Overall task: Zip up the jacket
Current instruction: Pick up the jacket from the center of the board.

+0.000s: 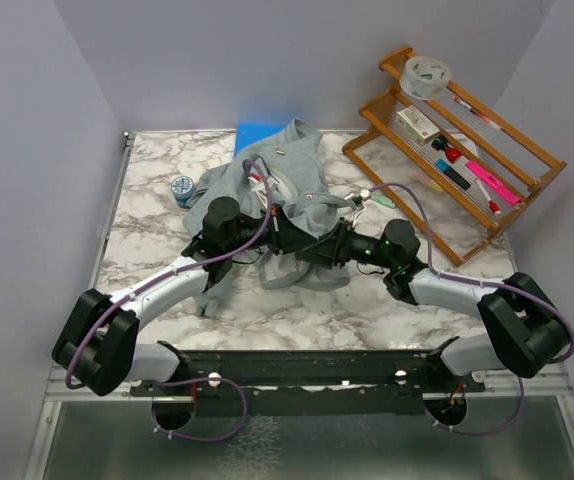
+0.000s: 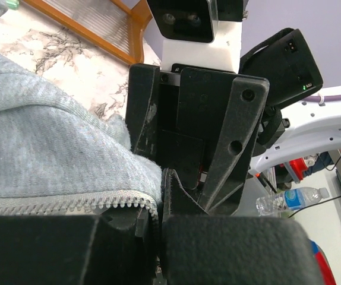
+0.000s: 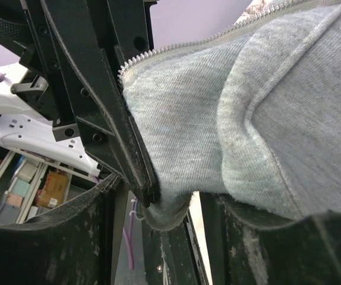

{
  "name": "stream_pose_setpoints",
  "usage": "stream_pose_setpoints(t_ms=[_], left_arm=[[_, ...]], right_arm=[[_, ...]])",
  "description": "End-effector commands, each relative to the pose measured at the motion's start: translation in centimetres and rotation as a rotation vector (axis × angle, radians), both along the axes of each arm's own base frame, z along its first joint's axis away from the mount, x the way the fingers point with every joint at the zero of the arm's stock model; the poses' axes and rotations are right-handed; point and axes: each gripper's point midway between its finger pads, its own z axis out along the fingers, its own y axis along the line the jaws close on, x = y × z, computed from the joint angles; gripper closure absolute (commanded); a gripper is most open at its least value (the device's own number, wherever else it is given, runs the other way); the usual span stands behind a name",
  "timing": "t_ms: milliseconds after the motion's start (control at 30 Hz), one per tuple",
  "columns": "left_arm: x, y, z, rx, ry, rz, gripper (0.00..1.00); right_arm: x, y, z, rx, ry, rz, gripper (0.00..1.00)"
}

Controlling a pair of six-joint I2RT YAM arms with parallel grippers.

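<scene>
The light grey jacket (image 1: 287, 185) lies bunched at the middle of the table, and both grippers meet at its near hem. My left gripper (image 1: 279, 236) (image 2: 158, 221) is shut on the jacket's edge, right at the end of the pale zipper (image 2: 63, 205). In the right wrist view, my right gripper (image 1: 307, 250) (image 3: 171, 233) stands with its jaws apart, and a fold of the jacket (image 3: 218, 119) hangs down into the gap. The left gripper's black fingers (image 3: 108, 127) press against that fold from the left. No zipper slider shows.
A wooden rack (image 1: 467, 190) with pens, a box and a tape roll (image 1: 426, 75) stands at the back right. A blue pad (image 1: 255, 134) lies behind the jacket, and a small blue round thing (image 1: 182, 188) to its left. Grey walls close three sides.
</scene>
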Motion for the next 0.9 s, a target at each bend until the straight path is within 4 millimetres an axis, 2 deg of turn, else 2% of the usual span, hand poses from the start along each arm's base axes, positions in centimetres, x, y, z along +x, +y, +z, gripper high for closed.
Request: stream_pose_setpoints(t_ms=[0,100,200,233,300,400,767,867], left_arm=[[0.13,-0.06,0.81,-0.025,-0.04,0.005,1.0],[0.08,-0.08,0.51,-0.021,-0.034,0.001,1.0],[0.02,-0.06,0.42,-0.02,-0.035,-0.001,1.0],[-0.05,-0.05,0.42,-0.021,-0.036,-0.004,1.0],[-0.12,-0.04,0.41,-0.02,-0.037,-0.006,1.0],[-0.13,-0.01,0.44,-0.021,-0.041,-0.007,1.0],[-0.2,0.0,0.29,-0.019,-0.037,-0.008,1.0],[-0.23,0.0,0.28,-0.019,-0.039,-0.009,1.0]], right_arm=[[0.03,0.54,1.92,0.045,-0.061,0.018,0.49],[0.07,0.53,1.97,0.044,-0.064,0.014,0.55],[0.12,0.42,2.0,0.045,-0.067,0.005,0.55],[0.1,0.37,2.11,0.048,-0.069,0.002,0.52],[0.1,0.2,2.34,0.056,-0.074,-0.01,0.39],[0.14,0.06,2.54,0.061,-0.075,-0.022,0.37],[0.02,0.09,2.49,0.075,-0.06,-0.016,0.63],[0.05,0.09,2.42,0.075,-0.057,-0.017,0.79]])
